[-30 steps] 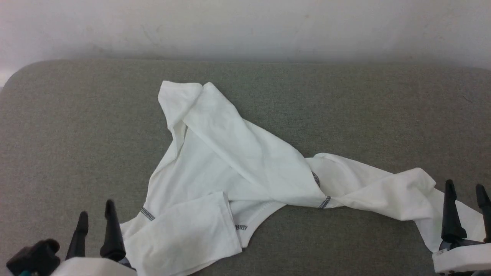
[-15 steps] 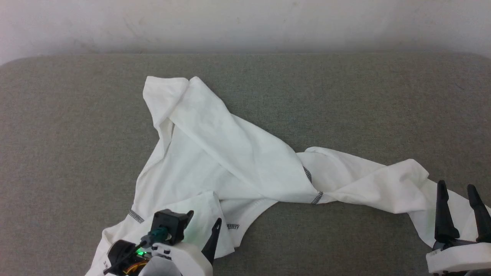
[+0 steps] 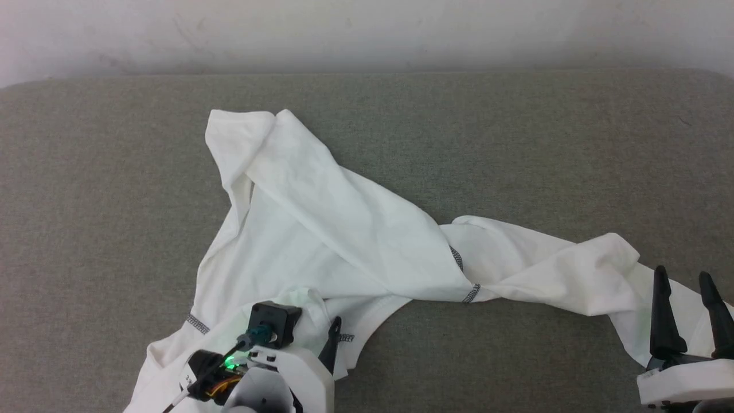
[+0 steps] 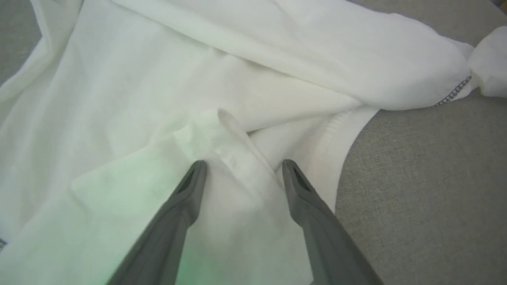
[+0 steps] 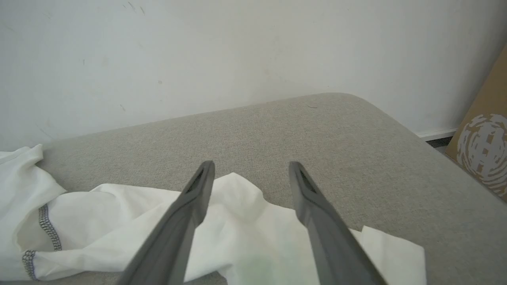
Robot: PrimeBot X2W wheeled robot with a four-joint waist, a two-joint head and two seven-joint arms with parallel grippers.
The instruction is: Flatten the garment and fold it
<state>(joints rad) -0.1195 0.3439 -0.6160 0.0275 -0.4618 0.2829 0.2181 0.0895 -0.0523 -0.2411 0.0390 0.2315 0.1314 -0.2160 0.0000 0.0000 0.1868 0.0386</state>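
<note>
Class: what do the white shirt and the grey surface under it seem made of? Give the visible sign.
Shirt: thin matt fabric, likely light knit; it drapes in soft folds. Surface: matt grey woven cloth, probably over padding; fine weave grain, rounded corner.

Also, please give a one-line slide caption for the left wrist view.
Open left gripper at a raised fold of the white shirt on the grey surface.

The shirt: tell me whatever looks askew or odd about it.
The garment is far from flat: a wide flap is folded diagonally across its body, it twists tight at the zigzag seam, and one sleeve trails off toward the right gripper. No damage or stain shows.
</note>
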